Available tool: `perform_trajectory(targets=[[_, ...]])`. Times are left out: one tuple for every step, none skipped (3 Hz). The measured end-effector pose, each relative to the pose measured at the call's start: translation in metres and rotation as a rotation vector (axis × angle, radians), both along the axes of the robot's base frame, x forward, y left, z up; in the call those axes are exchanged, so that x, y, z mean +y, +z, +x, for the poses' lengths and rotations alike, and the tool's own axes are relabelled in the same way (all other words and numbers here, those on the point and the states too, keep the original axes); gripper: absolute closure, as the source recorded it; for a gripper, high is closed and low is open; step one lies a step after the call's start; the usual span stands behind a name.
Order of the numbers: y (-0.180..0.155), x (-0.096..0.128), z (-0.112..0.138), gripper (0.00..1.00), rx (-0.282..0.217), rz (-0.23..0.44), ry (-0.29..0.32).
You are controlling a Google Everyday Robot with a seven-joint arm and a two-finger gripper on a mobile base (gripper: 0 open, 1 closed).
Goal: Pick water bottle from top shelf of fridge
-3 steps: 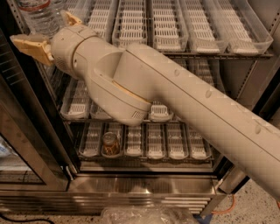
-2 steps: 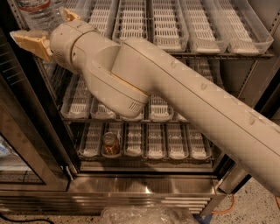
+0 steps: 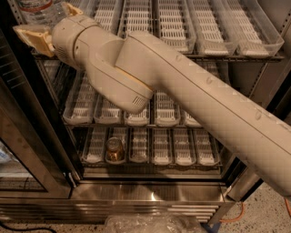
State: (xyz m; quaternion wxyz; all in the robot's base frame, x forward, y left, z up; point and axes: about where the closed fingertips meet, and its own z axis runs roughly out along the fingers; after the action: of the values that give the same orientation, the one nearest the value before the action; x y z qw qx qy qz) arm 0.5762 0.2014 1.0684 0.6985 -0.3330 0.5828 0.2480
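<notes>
The water bottle [image 3: 40, 10] stands at the far left of the top shelf [image 3: 213, 32], a wire rack lined with clear lane trays; only its clear ribbed lower body and a red label edge show. My gripper [image 3: 42, 18] is at the top left of the fridge [image 3: 150, 193], open, with one tan finger [image 3: 32, 35] left of the bottle and the other [image 3: 72, 8] right of it. I cannot tell if they touch the bottle. My thick cream arm [image 3: 191, 95] crosses the view from lower right and hides part of the shelves.
A short amber jar with a gold lid [image 3: 114, 150] sits in a lane on the lowest rack. The open dark-framed glass door [image 3: 27, 150] stands at left. A louvred steel base [image 3: 136, 211], crinkled clear plastic [image 3: 150, 224] and an orange cable [image 3: 236, 214] are at floor level.
My gripper and wrist have moved a little up and to the left, bringing the fingers closer around the bottle's lower part. The bottle and the jar have not moved.
</notes>
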Motion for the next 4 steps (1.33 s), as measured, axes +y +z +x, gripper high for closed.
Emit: perform_trajectory(targets=[[-0.0003,0.0005,-0.0001,0.42,0.001,-0.001,0.001],[-0.0017,0.0024,-0.0005,0.67,0.006,-0.002,0.006],[-0.0017,0.0024,-0.0005,0.90,0.006,-0.002,0.006],[-0.0017,0.0025,-0.0005,1.00,0.006,-0.002,0.006]])
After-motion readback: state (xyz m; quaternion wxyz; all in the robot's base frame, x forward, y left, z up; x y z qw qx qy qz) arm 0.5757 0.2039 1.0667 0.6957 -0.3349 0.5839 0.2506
